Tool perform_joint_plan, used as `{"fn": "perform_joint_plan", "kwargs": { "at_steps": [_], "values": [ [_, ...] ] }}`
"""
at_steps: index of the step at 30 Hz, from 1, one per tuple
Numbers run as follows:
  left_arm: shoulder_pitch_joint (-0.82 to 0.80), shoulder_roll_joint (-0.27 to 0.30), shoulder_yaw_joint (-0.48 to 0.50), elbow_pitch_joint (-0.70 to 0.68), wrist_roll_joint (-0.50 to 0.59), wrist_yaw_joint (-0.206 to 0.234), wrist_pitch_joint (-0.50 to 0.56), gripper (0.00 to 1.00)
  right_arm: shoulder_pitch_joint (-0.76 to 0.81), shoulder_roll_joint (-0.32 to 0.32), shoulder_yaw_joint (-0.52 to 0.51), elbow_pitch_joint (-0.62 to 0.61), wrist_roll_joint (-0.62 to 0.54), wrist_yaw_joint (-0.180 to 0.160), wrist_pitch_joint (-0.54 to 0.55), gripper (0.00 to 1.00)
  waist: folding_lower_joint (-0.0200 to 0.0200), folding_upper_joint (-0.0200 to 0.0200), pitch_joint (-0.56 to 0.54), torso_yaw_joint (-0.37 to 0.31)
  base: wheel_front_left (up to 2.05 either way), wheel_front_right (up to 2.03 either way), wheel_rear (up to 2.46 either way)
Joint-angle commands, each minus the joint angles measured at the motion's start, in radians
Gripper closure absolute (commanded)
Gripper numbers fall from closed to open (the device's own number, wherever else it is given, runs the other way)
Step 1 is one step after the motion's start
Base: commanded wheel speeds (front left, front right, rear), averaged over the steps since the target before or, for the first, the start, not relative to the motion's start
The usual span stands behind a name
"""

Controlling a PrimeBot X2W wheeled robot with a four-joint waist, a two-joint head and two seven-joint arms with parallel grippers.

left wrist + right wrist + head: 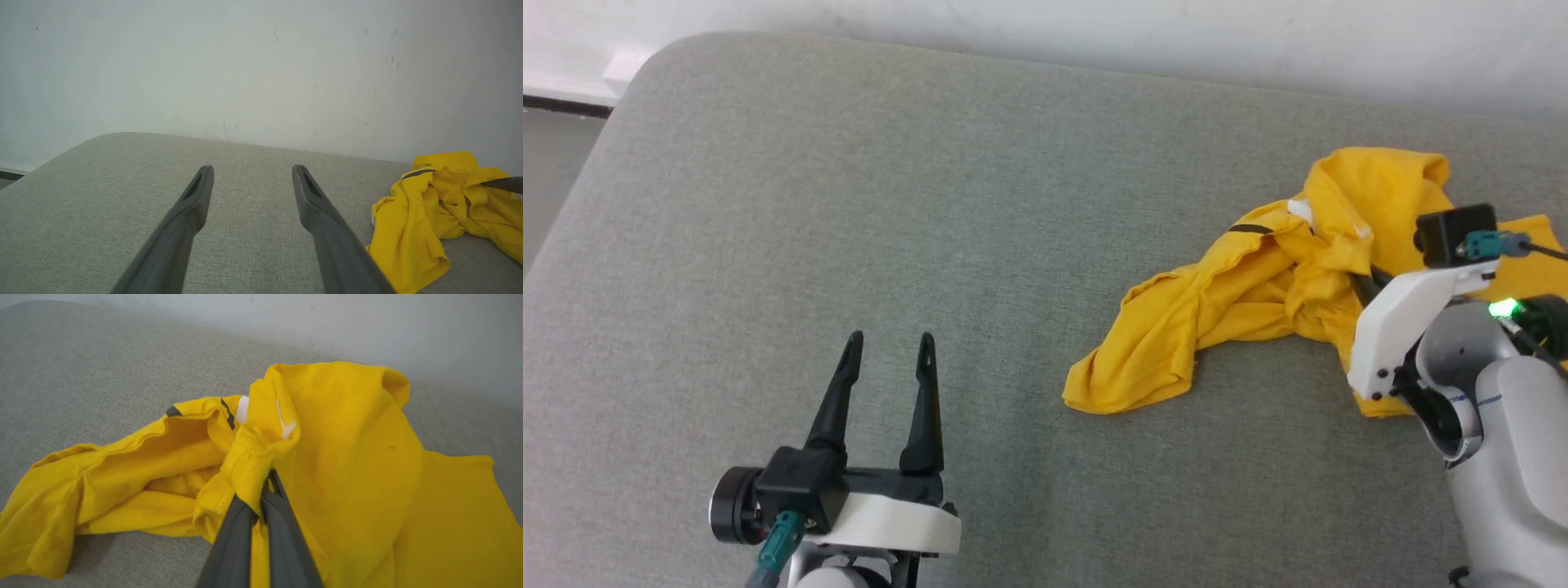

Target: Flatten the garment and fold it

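Observation:
The bright-yellow garment (pixel 1258 302) lies crumpled on the right side of the grey cushion, with a black stripe and a bit of white showing in its folds. My right gripper (pixel 267 479) is shut on a bunched fold of the garment (pixel 347 457), its two dark fingers pressed together with cloth between them. In the head view the right wrist (pixel 1413 318) covers part of the garment. Over bare cushion at the lower left, my left gripper (pixel 888 345) stands open and holds nothing. The garment (pixel 433 216) lies to its right.
The grey fabric cushion (pixel 890 204) spans the scene, with a rounded far-left corner and a white wall (pixel 1094 33) behind it. A strip of floor (pixel 547 155) shows past the cushion's left edge.

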Motion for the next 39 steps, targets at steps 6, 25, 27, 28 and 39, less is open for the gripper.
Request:
{"fn": "perform_joint_plan", "kwargs": {
  "at_steps": [6, 25, 27, 28, 39],
  "values": [
    [0.007, -0.002, 0.012, 0.003, 0.002, 0.000, -0.005, 0.00, -0.011, -0.018, -0.015, -0.116, 0.055, -0.001, -0.008, 1.00, 0.0000, 0.0000, -0.031, -0.045, 0.00, 0.00, 0.00],
    [0.031, -0.002, 0.031, 0.016, 0.005, -0.023, -0.005, 0.00, 0.799, 0.088, -0.508, -0.716, 0.229, -0.001, 0.461, 1.00, 0.0000, 0.0000, -0.069, -0.193, 0.00, 0.00, 0.00],
    [0.026, -0.002, 0.034, 0.020, 0.008, -0.026, -0.005, 0.00, 0.881, 0.082, -0.510, -0.679, 0.187, -0.001, 0.487, 1.00, 0.0000, 0.0000, -0.067, -0.199, 0.00, 0.00, 0.00],
    [0.025, -0.002, 0.036, 0.021, 0.008, -0.027, -0.005, 0.00, 0.898, 0.088, -0.520, -0.659, 0.178, -0.001, 0.480, 1.00, 0.0000, 0.0000, -0.067, -0.203, 0.00, 0.00, 0.00],
    [0.020, -0.002, 0.034, 0.041, 0.013, -0.042, -0.005, 0.00, 0.737, 0.120, -0.446, -0.557, 0.152, -0.001, 0.221, 0.00, 0.0000, 0.0000, -0.072, -0.201, 0.00, 0.00, 0.00]
  ]
}}
